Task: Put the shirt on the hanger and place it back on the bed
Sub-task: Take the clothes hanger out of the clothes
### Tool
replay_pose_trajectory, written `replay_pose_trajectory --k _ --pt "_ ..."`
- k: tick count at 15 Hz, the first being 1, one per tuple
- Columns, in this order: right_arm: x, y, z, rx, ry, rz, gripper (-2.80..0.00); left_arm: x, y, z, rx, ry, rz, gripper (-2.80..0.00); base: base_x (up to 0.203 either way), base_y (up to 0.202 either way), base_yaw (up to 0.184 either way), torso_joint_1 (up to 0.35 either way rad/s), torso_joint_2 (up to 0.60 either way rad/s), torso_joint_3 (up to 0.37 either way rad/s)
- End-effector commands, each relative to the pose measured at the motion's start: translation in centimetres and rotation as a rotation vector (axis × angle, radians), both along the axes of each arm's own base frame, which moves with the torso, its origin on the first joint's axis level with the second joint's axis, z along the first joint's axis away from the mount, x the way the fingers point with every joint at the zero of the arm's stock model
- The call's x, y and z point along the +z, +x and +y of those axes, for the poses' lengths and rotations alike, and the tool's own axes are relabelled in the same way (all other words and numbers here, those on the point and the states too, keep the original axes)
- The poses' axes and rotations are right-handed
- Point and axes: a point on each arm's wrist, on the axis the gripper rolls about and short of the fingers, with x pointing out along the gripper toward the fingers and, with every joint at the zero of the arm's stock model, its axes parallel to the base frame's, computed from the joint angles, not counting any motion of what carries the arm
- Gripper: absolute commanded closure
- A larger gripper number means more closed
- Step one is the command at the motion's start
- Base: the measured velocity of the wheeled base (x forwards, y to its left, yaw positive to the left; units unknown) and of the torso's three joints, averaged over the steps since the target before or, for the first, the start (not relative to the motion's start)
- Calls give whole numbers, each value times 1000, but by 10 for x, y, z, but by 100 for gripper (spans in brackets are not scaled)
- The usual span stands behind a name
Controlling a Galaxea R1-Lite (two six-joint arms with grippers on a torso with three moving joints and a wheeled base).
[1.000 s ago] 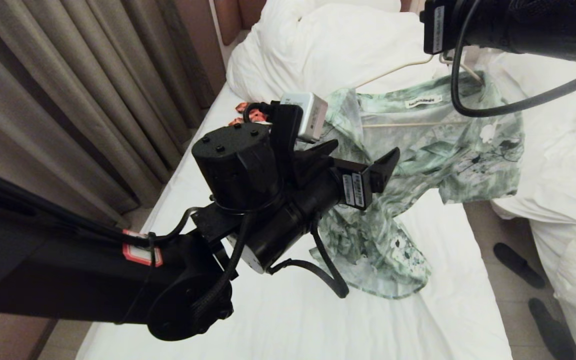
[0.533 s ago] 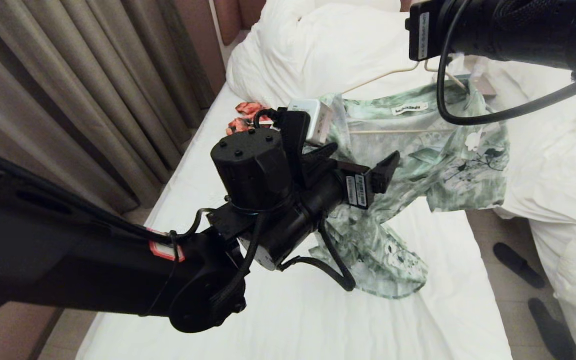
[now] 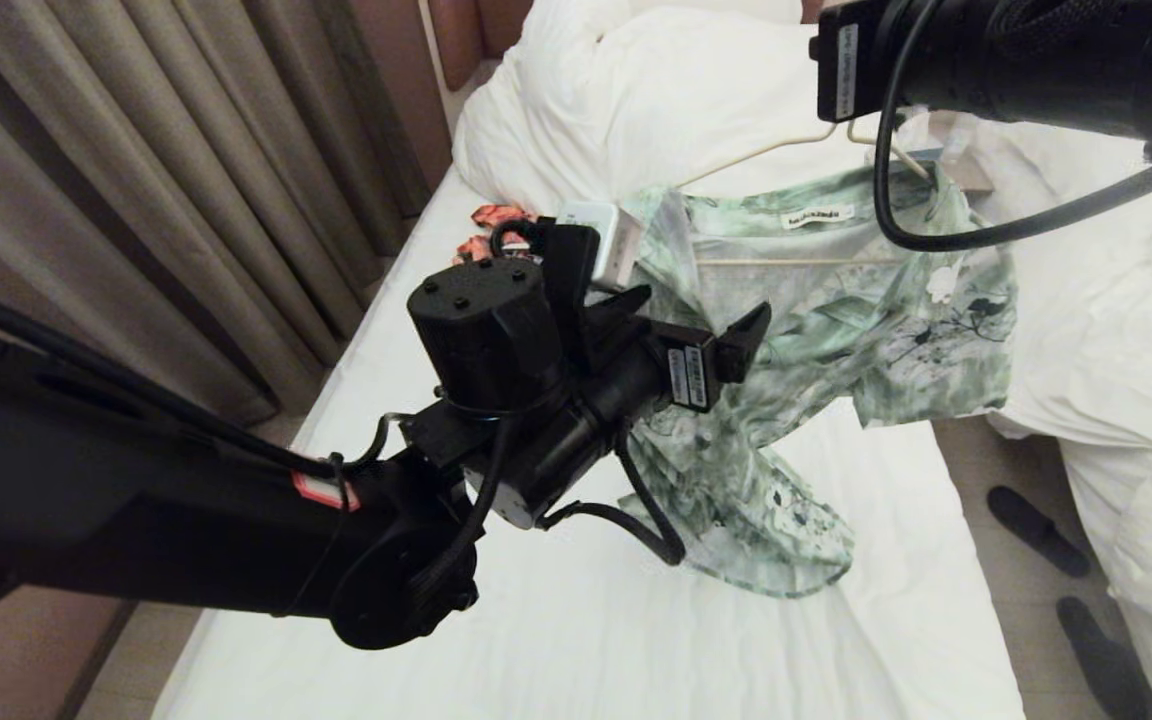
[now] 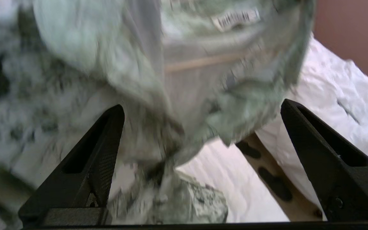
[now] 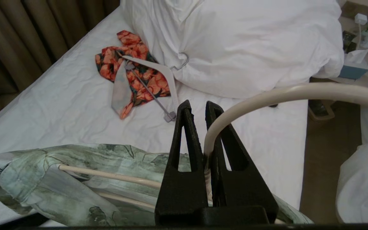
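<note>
The green and white shirt point(image 3: 836, 320) hangs on the cream wire hanger point(image 3: 796, 262), lifted above the bed point(image 3: 556, 640); its lower part trails onto the sheet. My right gripper point(image 5: 196, 107) is shut on the hanger's neck point(image 5: 208, 140), and the hook point(image 5: 299, 91) curves away past its fingers. In the head view the right arm hides that gripper. The hanger's bar point(image 5: 107, 175) runs inside the shirt point(image 5: 75, 172). My left gripper point(image 3: 701, 305) stands open beside the shirt's left shoulder. Blurred shirt cloth point(image 4: 107, 64) hangs just ahead of the left gripper point(image 4: 201, 107), with nothing pinched.
An orange-and-black floral garment point(image 5: 136, 73) with a thick white hanger point(image 5: 158, 68) lies by the big pillow point(image 5: 251, 41). Curtains point(image 3: 136, 200) line the left. A second bed with a duvet point(image 3: 1116, 330) stands right, with dark slippers point(image 3: 1036, 530) in the aisle.
The right arm has carried the hanger and shirt a little to the left. My left gripper has drawn back slightly to the left and stays open.
</note>
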Motion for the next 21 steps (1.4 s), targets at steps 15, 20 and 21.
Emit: replay_pose_trajectory --k 15,20,21 --pt "-8 -3 12 34 -15 24 0 24 8 18 30 -79 -75 -280 0 0 0 0 0 0" --pt "-9 -6 16 49 -17 29 0 24 9 18 32 -77 -74 -280 0 0 0 0 0 0" --pt "-9 -7 17 53 -17 29 0 24 10 18 34 -79 -75 -280 0 0 0 0 0 0"
